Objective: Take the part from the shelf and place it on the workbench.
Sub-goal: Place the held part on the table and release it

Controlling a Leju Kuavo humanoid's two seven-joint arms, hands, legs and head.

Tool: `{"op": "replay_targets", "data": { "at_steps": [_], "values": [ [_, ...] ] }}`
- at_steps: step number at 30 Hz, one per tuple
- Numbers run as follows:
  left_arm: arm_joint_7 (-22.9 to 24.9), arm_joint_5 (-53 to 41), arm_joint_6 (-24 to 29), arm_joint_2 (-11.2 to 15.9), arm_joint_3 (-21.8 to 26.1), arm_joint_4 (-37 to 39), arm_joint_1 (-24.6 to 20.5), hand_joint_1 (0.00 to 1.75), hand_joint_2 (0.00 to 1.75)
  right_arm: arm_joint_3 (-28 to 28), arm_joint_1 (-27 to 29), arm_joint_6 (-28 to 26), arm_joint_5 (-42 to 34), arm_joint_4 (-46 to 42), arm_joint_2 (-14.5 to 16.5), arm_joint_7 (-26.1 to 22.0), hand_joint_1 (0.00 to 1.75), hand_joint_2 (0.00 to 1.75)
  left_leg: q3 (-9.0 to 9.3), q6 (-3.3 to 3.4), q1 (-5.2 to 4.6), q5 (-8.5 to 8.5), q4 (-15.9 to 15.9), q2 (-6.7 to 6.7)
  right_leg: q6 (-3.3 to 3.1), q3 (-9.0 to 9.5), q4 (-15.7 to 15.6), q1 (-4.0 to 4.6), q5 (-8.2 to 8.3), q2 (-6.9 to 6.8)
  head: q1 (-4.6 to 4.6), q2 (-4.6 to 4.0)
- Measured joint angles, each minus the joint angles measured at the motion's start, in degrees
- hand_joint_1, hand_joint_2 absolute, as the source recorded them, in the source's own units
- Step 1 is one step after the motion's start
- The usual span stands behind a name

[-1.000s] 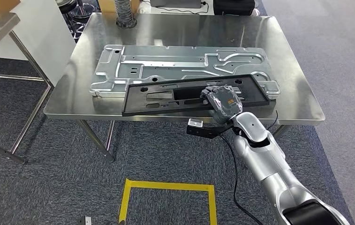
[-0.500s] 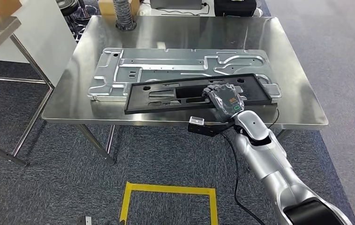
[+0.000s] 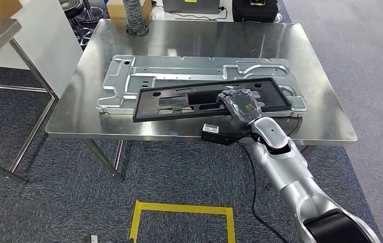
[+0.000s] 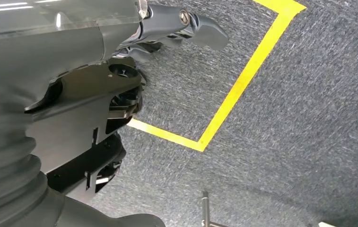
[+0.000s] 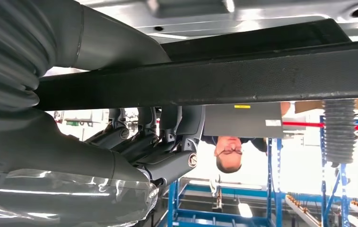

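The right hand [image 3: 240, 105] grips the long flat black plastic frame [image 3: 179, 104] by its near rail, holding it above the embossed metal panel [image 3: 179, 68] atop the steel worktop [image 3: 326, 101]. It looks stiff and light, likely to pivot from an off-centre hold.

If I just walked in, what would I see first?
A long black frame is held up over a big silver metal plate on the shiny steel table. The robot's right hand grips the frame's near edge. On the carpet below, there is a yellow tape square.
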Motion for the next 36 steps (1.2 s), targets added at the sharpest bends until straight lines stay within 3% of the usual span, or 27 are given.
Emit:
{"op": "replay_targets", "data": {
  "at_steps": [2, 4, 5, 6, 7, 9, 11, 14, 16, 17, 19, 20, 21, 22, 23, 24, 26, 31, 33, 35, 36],
  "values": [
    [0.0, 0.0, 0.0, 0.0, 0.0, 0.0, -0.1, 0.00, 1.75, -0.1, -0.1, -0.2, -0.1, 0.2, 0.0, 0.0, 1.75, 1.75, 0.38, 0.59, 0.14, 0.03, -0.4, 0.07, 0.41, -2.10, 4.4, -0.10, -2.35, -0.05, 0.14, 0.00],
    [0.0, 0.0, 0.0, 0.0, 0.0, 0.0, -0.1, 0.00, 1.75, -0.1, -0.1, -0.4, -0.1, 0.4, -0.1, 0.0, 1.75, 1.75, 0.46, 0.92, 0.07, -0.16, -0.4, 0.11, 0.68, -6.41, 12.4, -0.09, -5.46, -0.05, 0.22, -0.01],
    [0.0, 0.0, 0.0, 0.0, 0.0, 0.0, -0.1, 0.00, 1.75, -0.1, 0.0, -0.5, -0.1, 0.6, -0.1, 0.0, 1.75, 1.75, 0.52, 0.99, 0.05, -0.28, -0.3, 0.10, 0.77, -8.22, 15.4, -0.11, -6.07, -0.06, 0.22, -0.01],
    [0.0, 0.0, 0.0, 0.0, 0.0, 0.0, -0.1, 0.00, 1.75, -0.1, 0.0, -0.5, -0.1, 0.8, -0.1, 0.0, 1.75, 1.75, 0.62, 1.01, 0.04, -0.42, -0.3, 0.04, 0.78, -9.08, 16.3, -0.13, -5.55, -0.06, 0.24, -0.01],
    [0.0, 0.0, 0.0, 0.0, 0.0, 0.0, -0.1, 0.00, 1.75, -0.1, 0.1, -0.5, -0.1, 1.0, -0.1, 0.0, 1.75, 1.75, 0.79, 0.95, 0.04, -0.60, -0.2, -0.03, 0.71, -8.75, 14.8, -0.14, -3.88, -0.07, 0.24, 0.00],
    [0.1, 0.0, 0.0, 0.0, 0.0, 0.0, 0.0, 0.00, 1.75, -0.1, -0.1, -0.5, -0.1, 1.2, -0.1, 0.0, 1.75, 1.75, 1.21, 0.62, -0.01, -1.13, 0.1, -0.17, 0.31, -5.62, 7.1, -0.08, 0.57, -0.14, 0.24, -0.01],
    [0.1, 0.0, 0.0, 0.0, 0.0, 0.0, -0.1, 0.00, 1.75, -0.1, -0.3, -0.6, -0.2, 1.4, -0.1, -0.1, 1.75, 1.75, 1.36, 0.12, -0.23, -1.65, 0.4, -0.20, -0.22, -3.11, 1.2, 0.18, 2.68, -0.18, 0.19, -0.01],
    [0.1, 0.0, 0.0, 0.0, 0.0, 0.0, -0.1, 0.00, 1.75, -0.1, -0.4, -0.7, -0.2, 1.6, -0.1, -0.1, 1.75, 1.75, 1.48, -0.64, -0.36, -2.00, 0.2, -0.16, -1.04, -2.60, 0.0, 0.26, 2.50, -0.14, 0.10, 0.00],
    [0.1, 0.0, 0.0, 0.0, 0.0, 0.0, 0.0, 0.00, 1.75, -0.1, -0.5, -0.7, -0.2, 1.7, -0.1, 0.0, 1.75, 1.75, 0.99, -1.23, -0.33, -3.24, 1.9, -0.05, -1.75, -2.10, -0.3, -0.03, 2.45, -0.12, -0.01, 0.00],
    [0.1, 0.0, 0.0, 0.0, 0.0, 0.0, 0.0, 0.00, 1.75, -0.2, -0.5, -0.7, -0.2, 1.7, -0.1, 0.0, 1.75, 1.75, -0.09, -1.48, -0.27, -4.59, 4.5, 0.01, -2.05, -1.80, -0.5, -0.13, 2.40, -0.12, -0.09, 0.00],
    [0.1, 0.0, 0.0, 0.0, 0.0, 0.0, 0.0, 0.00, 1.75, -0.1, -0.6, -0.7, -0.2, 1.8, 0.0, 0.0, 1.75, 1.75, -3.96, -1.82, -0.13, -7.83, 12.2, 0.06, -2.41, -1.45, -0.5, -0.02, 2.12, -0.10, -0.21, 0.00],
    [0.1, 0.0, 0.1, 0.0, 0.0, 0.0, 0.0, 0.00, 1.75, -0.1, -0.5, -0.7, -0.2, 1.9, 0.0, 0.0, 1.75, 1.75, -5.90, -1.90, -0.09, -8.74, 15.6, 0.07, -2.48, -1.30, -0.5, 0.03, 1.98, -0.09, -0.20, 0.00],
    [0.1, 0.0, 0.1, 0.0, 0.0, 0.0, 0.1, 0.00, 1.75, -0.1, -0.5, -0.7, -0.2, 2.0, 0.0, 0.0, 1.75, 1.75, -7.05, -1.91, -0.09, -8.53, 17.1, 0.07, -2.48, -1.12, -0.5, 0.07, 1.82, -0.07, -0.19, 0.00],
    [0.1, 0.0, 0.1, 0.0, 0.0, 0.0, 0.1, 0.00, 1.75, -0.1, -0.5, -0.7, -0.2, 2.1, 0.0, 0.0, 1.75, 1.75, -7.06, -1.83, -0.09, -7.17, 16.3, 0.07, -2.43, -0.88, -0.5, 0.10, 1.64, -0.04, -0.20, 0.00],
    [0.1, 0.0, 0.1, 0.0, 0.0, 0.0, 0.1, 0.00, 1.75, -0.1, -0.5, -0.7, -0.2, 2.1, 0.0, 0.0, 1.75, 1.75, -5.92, -1.66, -0.09, -4.89, 13.2, 0.07, -2.34, -0.54, -0.5, 0.11, 1.43, 0.00, -0.19, 0.00],
    [0.1, 0.0, 0.1, 0.0, 0.0, 0.0, 0.1, 0.00, 1.75, -0.1, -0.5, -0.7, -0.2, 2.1, 0.0, 0.0, 1.75, 1.75, -4.12, -1.39, -0.11, -2.40, 8.9, 0.07, -2.21, -0.18, -0.5, 0.12, 1.18, 0.03, -0.19, 0.00],
    [0.1, 0.0, 0.2, 0.0, 0.0, 0.0, 0.0, 0.00, 1.75, -0.1, -0.6, -0.7, -0.2, 2.1, 0.0, 0.0, 1.75, 1.75, -1.04, -0.86, -0.33, 0.23, 2.1, 0.06, -1.78, 0.19, -0.4, 0.30, 0.74, 0.09, -0.16, -0.01],
    [0.1, 0.0, 0.3, 0.0, 0.0, 0.0, 0.0, 0.00, 1.75, -0.3, -0.5, -0.6, -0.2, 2.1, 0.0, 0.1, 1.75, 1.75, 0.32, 0.27, -0.24, 0.18, -0.5, 0.03, -0.30, -0.08, 0.5, 0.29, -0.26, 0.08, -0.05, 0.00],
    [0.0, -0.1, 0.2, 0.0, 0.0, 0.0, -0.1, 0.00, 1.75, -0.6, -0.5, -0.6, -0.2, 2.1, -0.1, 0.1, 1.75, 1.75, 0.69, 0.71, -0.07, 0.19, -0.9, 0.08, 0.23, -2.83, 6.1, 0.12, -3.03, 0.07, 0.04, 0.00],
    [0.0, -0.1, 0.2, 0.0, 0.0, 0.0, -0.1, 0.00, 1.75, -0.8, -0.1, -0.6, -0.1, 2.1, -0.2, 0.1, 1.75, 1.75, 0.77, 0.94, -0.07, -0.02, -0.8, 0.09, 0.69, -7.27, 13.9, -0.03, -5.87, 0.05, 0.08, 0.00],
    [0.0, -0.1, 0.2, 0.0, 0.0, 0.0, -0.1, 0.00, 1.75, -0.8, 0.2, -0.6, -0.1, 2.1, -0.2, 0.2, 1.75, 1.75, 0.84, 0.96, -0.06, -0.15, -0.8, 0.04, 0.84, -8.73, 16.0, -0.12, -5.96, 0.04, 0.08, -0.01]
  ]
}}
